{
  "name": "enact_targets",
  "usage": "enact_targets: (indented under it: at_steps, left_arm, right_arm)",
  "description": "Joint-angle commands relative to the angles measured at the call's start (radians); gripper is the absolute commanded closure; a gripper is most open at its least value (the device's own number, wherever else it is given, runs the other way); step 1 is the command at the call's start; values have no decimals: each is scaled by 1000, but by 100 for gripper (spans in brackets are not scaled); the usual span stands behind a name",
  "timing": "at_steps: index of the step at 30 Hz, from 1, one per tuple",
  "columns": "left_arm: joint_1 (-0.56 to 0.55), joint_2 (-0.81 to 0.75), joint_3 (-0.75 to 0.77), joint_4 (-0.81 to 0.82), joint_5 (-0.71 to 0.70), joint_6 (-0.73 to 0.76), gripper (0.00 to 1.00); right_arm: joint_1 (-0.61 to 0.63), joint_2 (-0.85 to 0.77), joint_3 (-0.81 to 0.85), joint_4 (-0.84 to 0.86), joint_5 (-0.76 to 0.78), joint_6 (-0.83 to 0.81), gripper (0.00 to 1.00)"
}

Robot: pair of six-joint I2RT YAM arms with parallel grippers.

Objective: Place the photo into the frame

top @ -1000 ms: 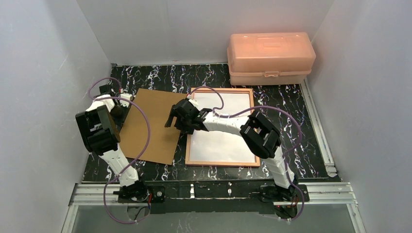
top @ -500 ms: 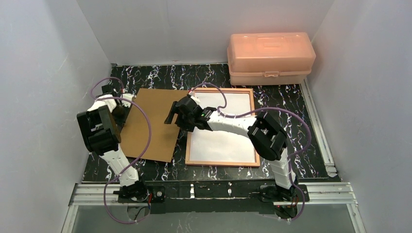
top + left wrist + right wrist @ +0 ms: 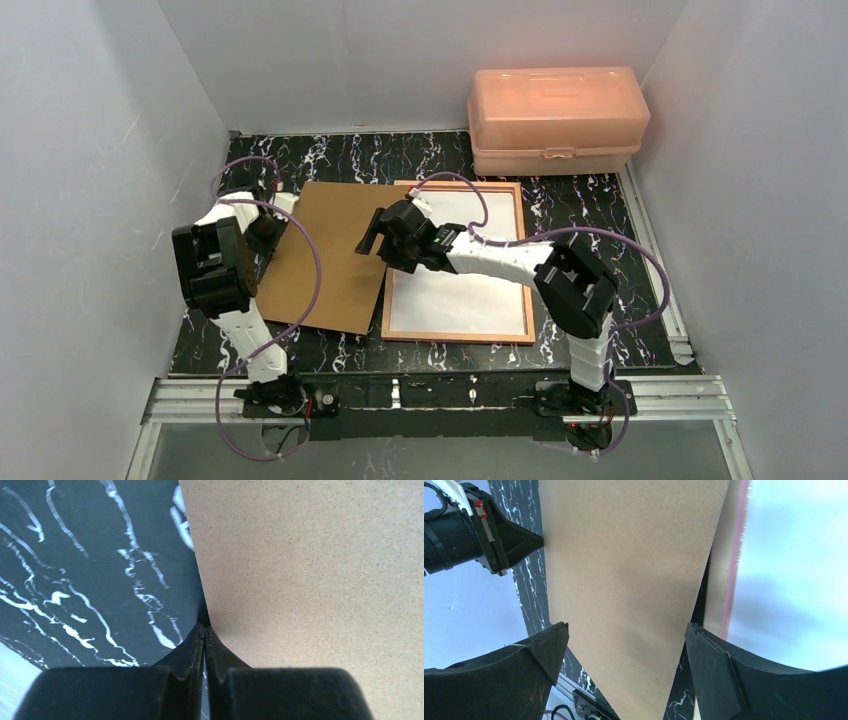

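Marbled tabletop (image 3: 440, 155): my clenched left gripper (image 3: 205, 630) is touching the board's (image 3: 325, 255) nine-o'clock edge, right gripper (image 3: 372, 238) gaping at three; I'm fearing a push jamming it against the frame (image 3: 455, 336).

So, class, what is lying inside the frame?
The photo, white back up, fills the frame. Its picture side faces down and cannot be seen, and the right arm covers a band across its upper part.

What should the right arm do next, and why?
Probably close the right fingers on the backing board: they hang open over its edge beside the frame, whose photo lies white side up, while the shut left fingers touch the opposite edge.
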Motion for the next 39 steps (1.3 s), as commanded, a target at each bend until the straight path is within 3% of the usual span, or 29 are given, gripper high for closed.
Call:
enact_targets:
  at_steps: [1,11,23,39]
  left_arm:
    - [-85,10,-56,-152,193,-52,100]
    - [-160,-5,-65,-170,201,-79,100]
    - [-165,-29,-68,-195,182,-79,100]
    - [-165,-4,-65,-182,151,-84,100]
  right_arm:
    - [-2,-105,-54,164,-13,51,7]
    - [-54,-266,-257,179,16,66,7]
    - [-121,-306,-436,190,-38,38,9]
    - [-152,-311,-463,189,-88,-51,13]
